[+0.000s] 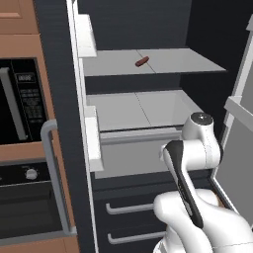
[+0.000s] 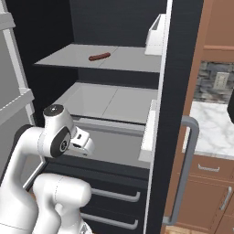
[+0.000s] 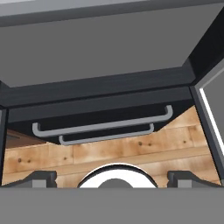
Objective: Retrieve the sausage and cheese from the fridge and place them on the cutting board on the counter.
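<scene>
The fridge (image 1: 58, 64) (image 2: 182, 55) stands with both doors open. A reddish-brown sausage (image 1: 142, 62) (image 2: 99, 57) lies alone on the upper grey shelf, towards the back. The shelf below it is bare. No cheese or cutting board is in view. My arm is folded low in front of the fridge, well below the sausage's shelf. The gripper (image 3: 113, 177) points down at the two lower drawers (image 3: 103, 124) and the wooden floor, open, its fingertips (image 3: 41, 177) wide apart with nothing between them.
A black microwave (image 1: 20, 99) and wall oven (image 1: 29, 197) sit in wood cabinetry left of the fridge. The open doors flank my arm, with grey handles (image 1: 49, 163) (image 2: 187, 169). A marble-topped brown cabinet (image 2: 215, 128) stands to the right.
</scene>
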